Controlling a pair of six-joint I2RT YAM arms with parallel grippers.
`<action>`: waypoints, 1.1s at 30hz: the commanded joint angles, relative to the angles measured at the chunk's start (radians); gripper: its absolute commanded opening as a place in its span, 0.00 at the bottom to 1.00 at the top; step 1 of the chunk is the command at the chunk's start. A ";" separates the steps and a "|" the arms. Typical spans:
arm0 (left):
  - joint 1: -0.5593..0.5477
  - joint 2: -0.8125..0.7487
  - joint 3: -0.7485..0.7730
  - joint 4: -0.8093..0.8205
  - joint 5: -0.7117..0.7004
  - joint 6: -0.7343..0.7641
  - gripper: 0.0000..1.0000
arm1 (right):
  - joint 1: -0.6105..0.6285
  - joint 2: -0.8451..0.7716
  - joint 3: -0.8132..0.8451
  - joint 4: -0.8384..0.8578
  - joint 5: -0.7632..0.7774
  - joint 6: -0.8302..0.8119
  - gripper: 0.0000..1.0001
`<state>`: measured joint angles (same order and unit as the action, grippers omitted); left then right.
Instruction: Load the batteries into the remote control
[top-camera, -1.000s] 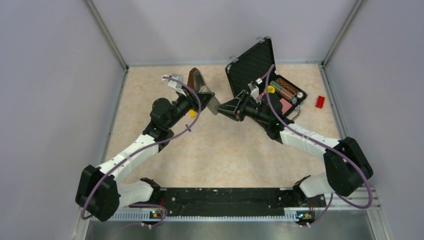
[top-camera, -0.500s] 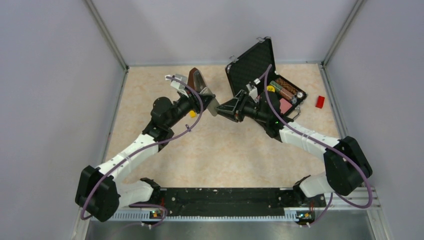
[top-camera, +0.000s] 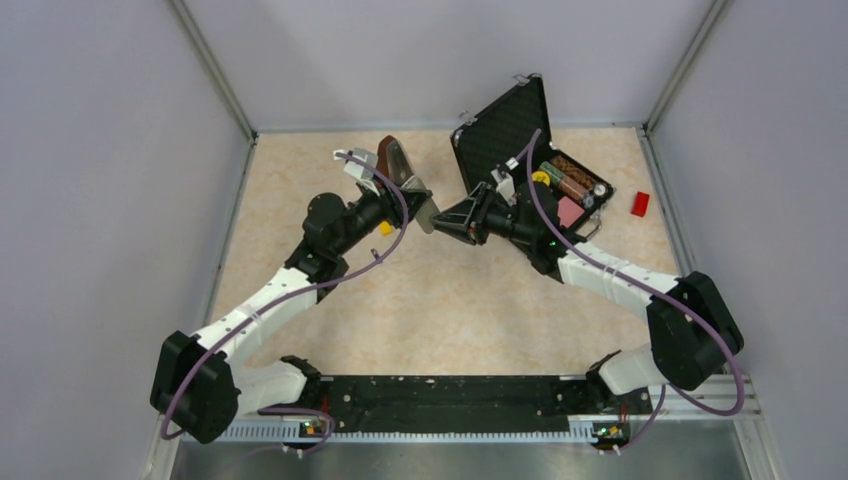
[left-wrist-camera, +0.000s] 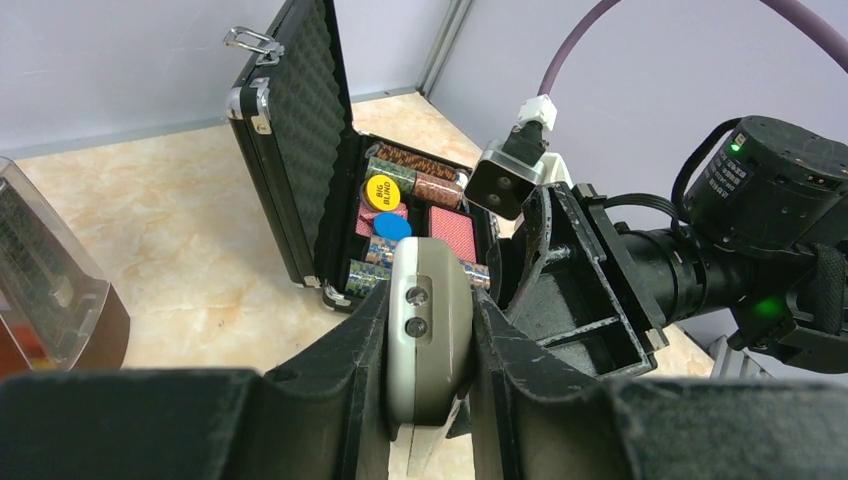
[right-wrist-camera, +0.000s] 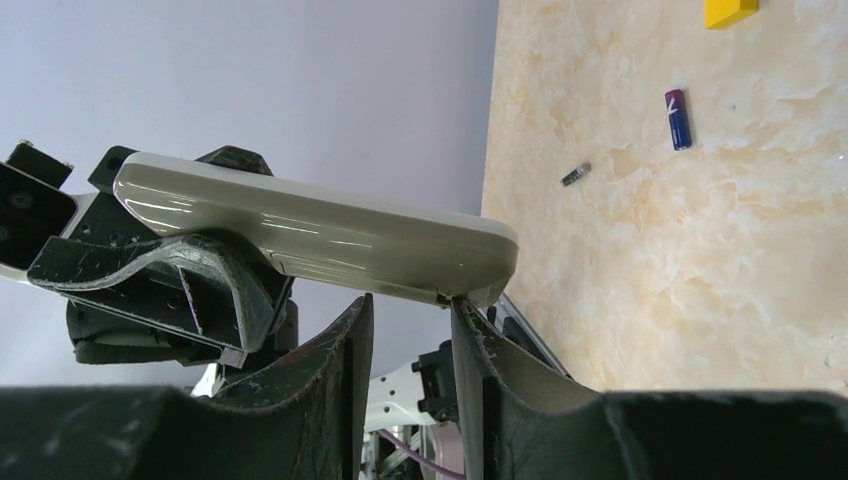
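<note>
Now the left gripper squeezes the remote control tight between its two fingers, and the remote's grey end sticks out past the fingertips toward the right gripper. The right gripper's fingers stand a little apart with nothing between them, and one fingertip is right up against the remote's lower edge. Well away from the right gripper's fingers, the bluish-purple battery and the dark grey battery lie apart on the table near a yellow block, and an open black case sits beyond the left gripper's fingertips.
</note>
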<state>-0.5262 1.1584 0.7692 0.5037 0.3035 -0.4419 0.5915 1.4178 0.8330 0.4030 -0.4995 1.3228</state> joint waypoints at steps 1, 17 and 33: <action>-0.063 -0.030 0.087 0.147 0.214 -0.146 0.00 | 0.012 0.040 0.042 -0.021 0.093 -0.046 0.35; -0.061 0.014 0.107 0.231 0.278 -0.362 0.00 | 0.012 0.046 -0.035 0.240 0.086 -0.021 0.37; -0.062 0.013 0.098 0.212 0.268 -0.374 0.00 | -0.001 0.065 -0.109 0.531 0.066 0.072 0.40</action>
<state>-0.5121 1.1877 0.8017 0.5808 0.3172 -0.5858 0.5793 1.4433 0.7193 0.8112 -0.5022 1.3872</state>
